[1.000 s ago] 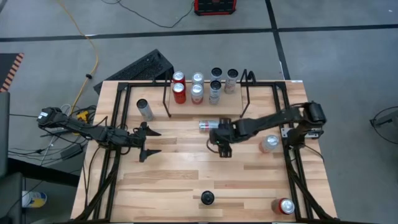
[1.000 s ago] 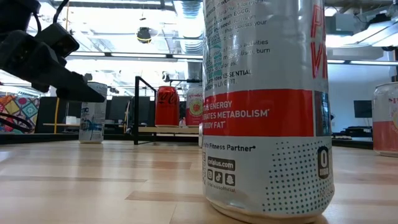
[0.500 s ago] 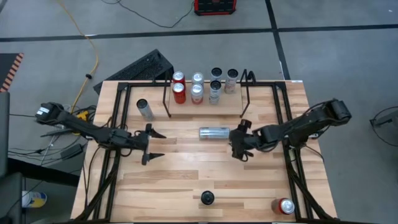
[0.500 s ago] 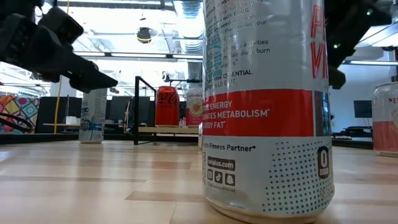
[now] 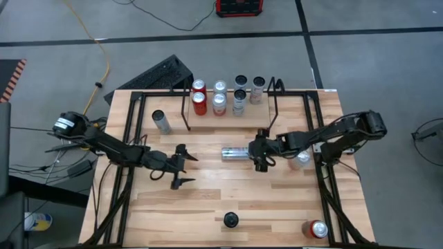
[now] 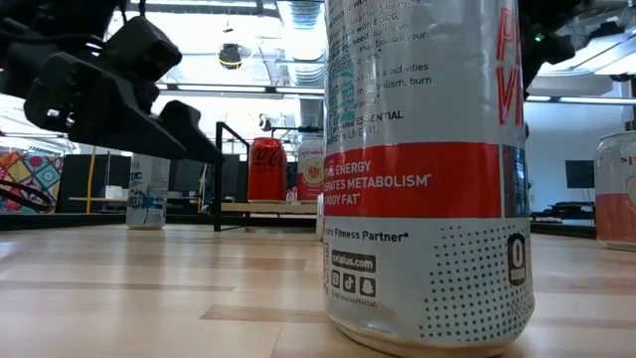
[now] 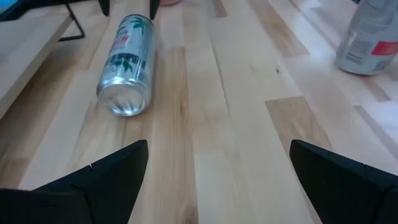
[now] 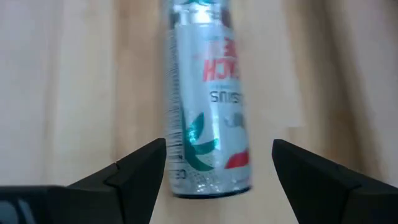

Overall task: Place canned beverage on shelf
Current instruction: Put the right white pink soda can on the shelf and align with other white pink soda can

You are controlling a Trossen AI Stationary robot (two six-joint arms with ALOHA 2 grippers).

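Silver with green and red print, the canned beverage (image 5: 237,152) lies on its side near the middle of the bench (image 5: 208,200), just in front of the shelf (image 5: 230,104) and not on it. The right gripper (image 5: 261,153) sits at the can's right end, fingers spread wide; in the right wrist view the can (image 8: 208,106) lies lengthwise in the gap between the two fingers (image 8: 134,171), with no contact visible. The left gripper (image 5: 181,166) hovers over the bench to the left of the can, well apart from it, jaws also spread wide and holding nothing; its wrist view looks along the wood at the can's round end (image 7: 127,65).

The shelf, a low light-wood board with black wire end brackets, stands along the far edge of the bench and carries two red cans (image 5: 199,97), two pale cans (image 5: 219,97) and three dark-topped cans (image 5: 241,93) standing upright. A grey can (image 5: 160,122) stands alone near the far left corner. A white can (image 5: 300,160) stands by the right edge, beneath the right arm. A dark-topped can (image 5: 230,220) stands at the middle of the near edge, filling the low view, and a red can (image 5: 316,229) stands near the near right corner.
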